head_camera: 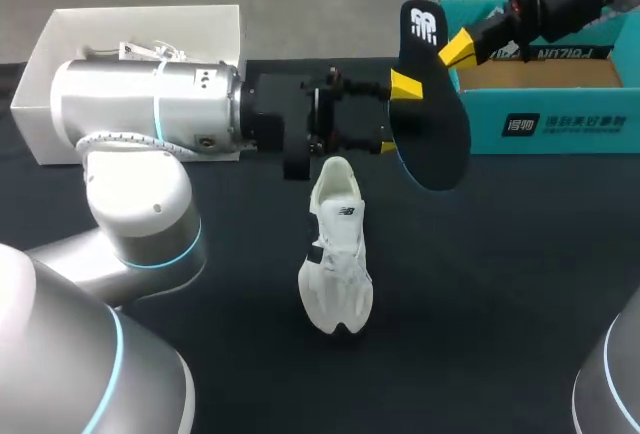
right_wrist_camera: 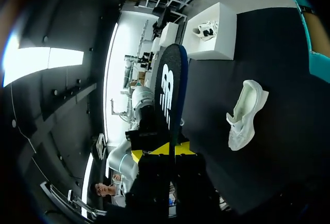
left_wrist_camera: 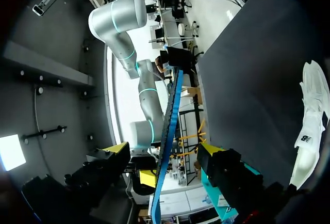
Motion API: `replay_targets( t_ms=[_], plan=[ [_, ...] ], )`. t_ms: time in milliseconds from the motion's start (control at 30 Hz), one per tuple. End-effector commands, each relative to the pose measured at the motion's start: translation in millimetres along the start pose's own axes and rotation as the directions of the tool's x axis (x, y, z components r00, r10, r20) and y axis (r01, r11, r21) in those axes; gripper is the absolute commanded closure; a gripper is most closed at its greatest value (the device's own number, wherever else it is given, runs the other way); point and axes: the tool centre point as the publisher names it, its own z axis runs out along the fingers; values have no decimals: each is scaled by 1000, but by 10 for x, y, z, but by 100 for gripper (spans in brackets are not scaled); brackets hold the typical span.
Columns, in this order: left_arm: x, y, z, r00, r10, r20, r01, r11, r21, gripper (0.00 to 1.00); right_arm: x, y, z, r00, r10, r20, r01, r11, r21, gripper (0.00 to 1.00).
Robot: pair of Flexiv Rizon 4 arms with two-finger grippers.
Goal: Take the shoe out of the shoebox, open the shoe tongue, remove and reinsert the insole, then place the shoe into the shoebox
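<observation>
My left arm (head_camera: pixel 150 114) lies level across the back of the table (head_camera: pixel 500 284), reaching in from the left towards the middle. The left gripper (head_camera: pixel 397 116) is turned sideways with one yellow tip above the other. In its own wrist view the left gripper (left_wrist_camera: pixel 162 149) stands wide, and the insole (left_wrist_camera: pixel 167 146) passes edge-on through the gap as a thin blue strip. It touches neither finger.

My right arm comes down from the far right corner. The right gripper (head_camera: pixel 450 51) meets the insole (head_camera: pixel 435 134) near its upper end, beside the white mark printed there. In the right wrist view the right gripper (right_wrist_camera: pixel 161 152) is narrow, its two yellow tips pressed on either face of the insole (right_wrist_camera: pixel 167 95), which stands straight out ahead of the fingers. The insole hangs in the air above the table, black face towards the head camera, in front of the teal box.

The shoe (head_camera: pixel 335 244) is white and rests on the black table below the left gripper, apart from both grippers and outside both boxes. It also shows in the left wrist view (left_wrist_camera: pixel 309 126) and the right wrist view (right_wrist_camera: pixel 245 115).

The teal box (head_camera: pixel 560 124) sits open at the far right. Only its brown floor shows, partly hidden by my right arm. The white box (head_camera: pixel 200 24) sits at the far left behind my left arm, and the right wrist view shows a second white shoe (right_wrist_camera: pixel 206 29) inside it.
</observation>
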Motion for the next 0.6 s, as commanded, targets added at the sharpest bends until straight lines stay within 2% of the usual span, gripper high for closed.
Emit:
replay_targets(
  t_ms=[33, 133, 167, 467, 600],
  plan=[
    [9, -1, 44, 1000, 2, 1, -2, 1000, -8, 26, -2, 43, 47, 1000, 2, -1, -2, 999, 51, 100],
    [25, 4, 27, 1000, -2, -1, 2, 1000, -13, 42, -31, 33, 58, 1000, 4, -3, -4, 999, 49, 100],
    [30, 3, 22, 1000, -5, -3, 5, 1000, -14, 50, -36, 33, 61, 1000, 5, -3, -5, 999, 49, 100],
    [81, -30, 0, 1000, -22, -11, 22, 1000, -14, 54, -58, 49, 49, 1000, 11, -6, -10, 999, 52, 100],
    [107, -43, 38, 999, -35, -8, 34, 999, -16, 67, -70, 56, 42, 1000, 10, -9, -9, 999, 51, 100]
  ],
)
